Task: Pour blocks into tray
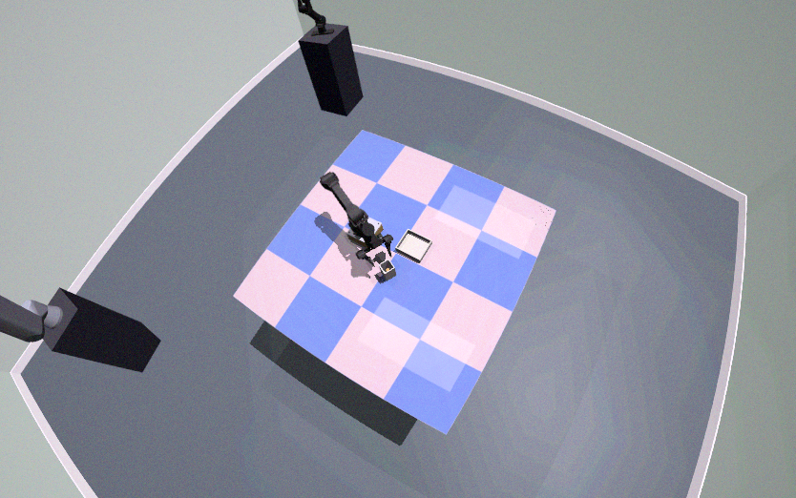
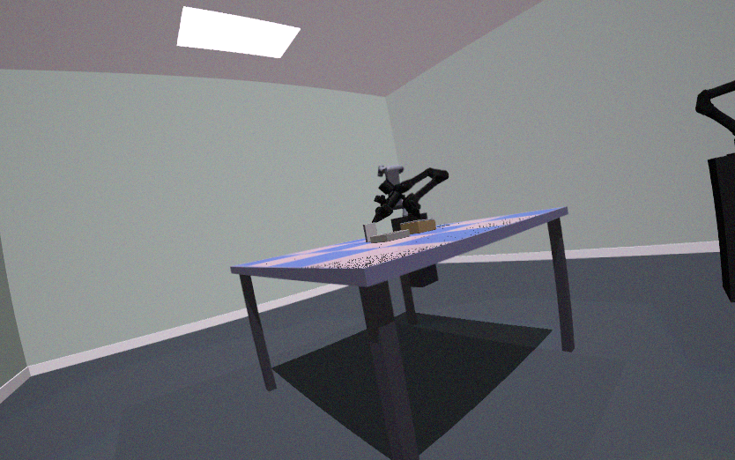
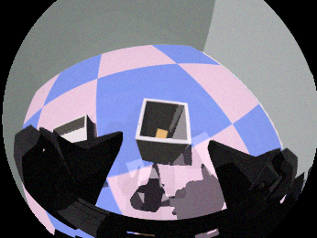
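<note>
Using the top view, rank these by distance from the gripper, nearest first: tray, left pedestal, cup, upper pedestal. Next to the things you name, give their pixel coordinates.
From the gripper (image 1: 381, 259) (image 2: 374, 219) (image 3: 167, 141), top view:
1. Cup (image 1: 387, 274) (image 2: 370, 233) (image 3: 162, 150): just below it.
2. Tray (image 1: 413, 245) (image 2: 390, 236) (image 3: 75, 134): to the right.
3. Upper pedestal (image 1: 331, 72) (image 2: 726, 233): off the table, toward the top edge.
4. Left pedestal (image 1: 99, 331) (image 2: 424, 276): off the table, lower left.

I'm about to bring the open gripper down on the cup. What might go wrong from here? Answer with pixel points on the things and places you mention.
The gripper (image 1: 375, 247) (image 3: 167, 141) is open, with the cup (image 1: 386, 268) (image 2: 370, 233) (image 3: 163, 120) upright ahead of its fingers. If the approach is off-centre, a finger could knock the cup over and spill the orange block (image 3: 161, 134) onto the table.

The tray (image 1: 413, 245) (image 2: 389, 236) (image 3: 73, 128) sits close by on one side, so a wide-open finger might clip it on the way in.
</note>
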### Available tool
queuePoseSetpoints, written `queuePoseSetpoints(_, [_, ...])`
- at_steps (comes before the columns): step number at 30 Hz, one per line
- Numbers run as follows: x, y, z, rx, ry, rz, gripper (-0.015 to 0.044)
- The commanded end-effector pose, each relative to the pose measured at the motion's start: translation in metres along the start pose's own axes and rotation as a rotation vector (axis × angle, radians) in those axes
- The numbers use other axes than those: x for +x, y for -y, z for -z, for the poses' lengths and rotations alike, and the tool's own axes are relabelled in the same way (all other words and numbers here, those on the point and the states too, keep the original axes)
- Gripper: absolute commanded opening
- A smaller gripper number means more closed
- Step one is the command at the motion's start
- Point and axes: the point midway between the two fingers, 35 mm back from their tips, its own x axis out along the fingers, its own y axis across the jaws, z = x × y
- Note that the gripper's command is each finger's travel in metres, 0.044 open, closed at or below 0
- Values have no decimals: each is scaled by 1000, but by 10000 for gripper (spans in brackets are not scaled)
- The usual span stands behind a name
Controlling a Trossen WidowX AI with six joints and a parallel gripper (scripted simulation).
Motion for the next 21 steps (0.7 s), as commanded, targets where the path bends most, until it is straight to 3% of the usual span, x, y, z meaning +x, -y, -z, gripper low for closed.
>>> queuePoseSetpoints(1, [8,0,4,-3,-16,-3,440])
queuePoseSetpoints(21, [40,0,0,-4,-14,-2,440])
